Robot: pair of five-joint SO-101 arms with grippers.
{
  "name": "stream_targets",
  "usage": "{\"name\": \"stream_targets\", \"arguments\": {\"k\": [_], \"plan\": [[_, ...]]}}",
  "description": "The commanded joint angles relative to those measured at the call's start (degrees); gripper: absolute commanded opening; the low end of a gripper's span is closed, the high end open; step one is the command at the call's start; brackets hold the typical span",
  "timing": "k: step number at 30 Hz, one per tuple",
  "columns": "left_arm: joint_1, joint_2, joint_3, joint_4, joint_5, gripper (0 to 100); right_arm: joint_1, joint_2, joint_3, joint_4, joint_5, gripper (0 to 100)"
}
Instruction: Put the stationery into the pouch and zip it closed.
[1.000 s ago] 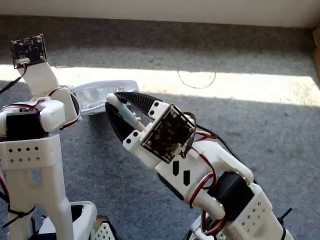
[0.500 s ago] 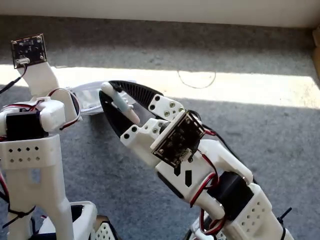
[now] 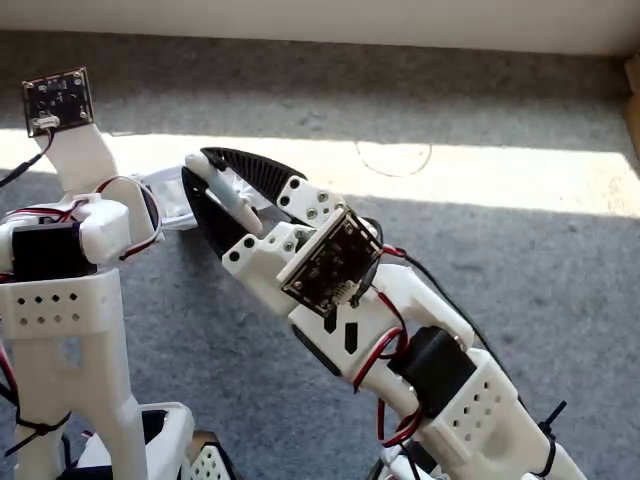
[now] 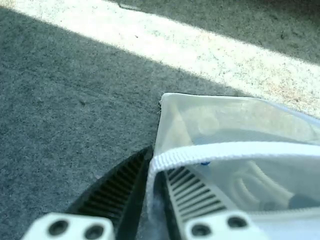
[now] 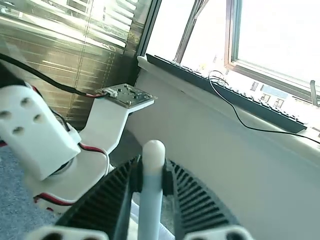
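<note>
A translucent white pouch (image 4: 235,120) is clamped by its woven edge in the left pincer (image 4: 157,161); a pale round-tipped pen (image 5: 151,192) is clamped in the right pincer (image 5: 152,167).

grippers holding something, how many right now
2. The left gripper is shut on the pouch edge; the right gripper is shut on a pale pen, raised near the pouch.

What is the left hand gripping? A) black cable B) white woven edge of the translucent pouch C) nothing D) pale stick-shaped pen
B: the left wrist view shows the left hand shut on the white woven edge of the translucent pouch.
</note>
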Motion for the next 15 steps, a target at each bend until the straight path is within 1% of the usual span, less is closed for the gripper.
{"name": "stream_targets", "arguments": {"k": [1,5,7,11,15], "plan": [[-0.92,0.04,0.57,-0.79,0.0,3,-0.75,0.04,-1.19,-1.71,-0.62,0.5],[-0.92,0.04,0.57,-0.79,0.0,3,-0.75,-0.48,-1.19,-1.8,-0.62,0.5],[-0.92,0.04,0.57,-0.79,0.0,3,-0.75,-1.54,-1.27,-1.89,-2.99,0.5],[-0.92,0.04,0.57,-0.79,0.0,3,-0.66,-4.44,-1.19,-7.34,-9.05,0.5],[-0.92,0.04,0.57,-0.79,0.0,3,-0.66,-5.85,-1.1,-11.21,-10.29,0.5]]}}
